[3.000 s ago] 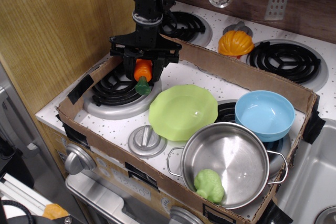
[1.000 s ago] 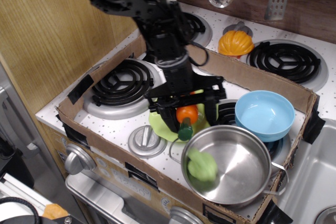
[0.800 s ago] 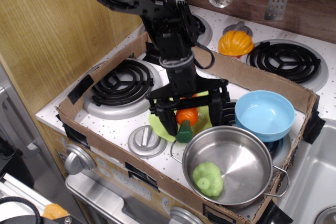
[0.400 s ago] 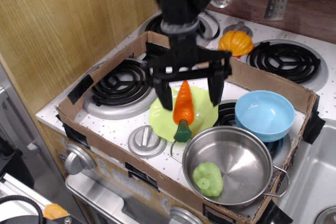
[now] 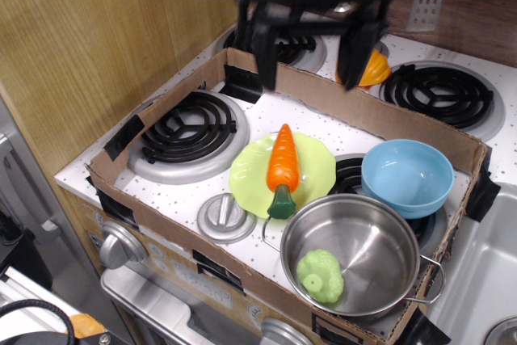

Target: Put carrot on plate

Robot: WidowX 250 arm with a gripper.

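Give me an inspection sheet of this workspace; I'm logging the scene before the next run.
Surface: toy stovetop, white speckled, inside a cardboard surround.
Job's things: carrot lies on the plate, green stem end over the rim toward the pot.
Clutter: steel pot holding a green toy; blue bowl; orange pumpkin toy.
Grippers: gripper open, raised, blurred, holding nothing.
Cables: a black one at the image's bottom-left corner.
Surroundings: wood panel on the image's left, utensils hanging at the back.

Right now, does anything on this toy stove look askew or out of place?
Slightly. The carrot lies on the plate, but its green stem end sticks out over the plate's rim beside the steel pot. The open gripper is up clear of it.
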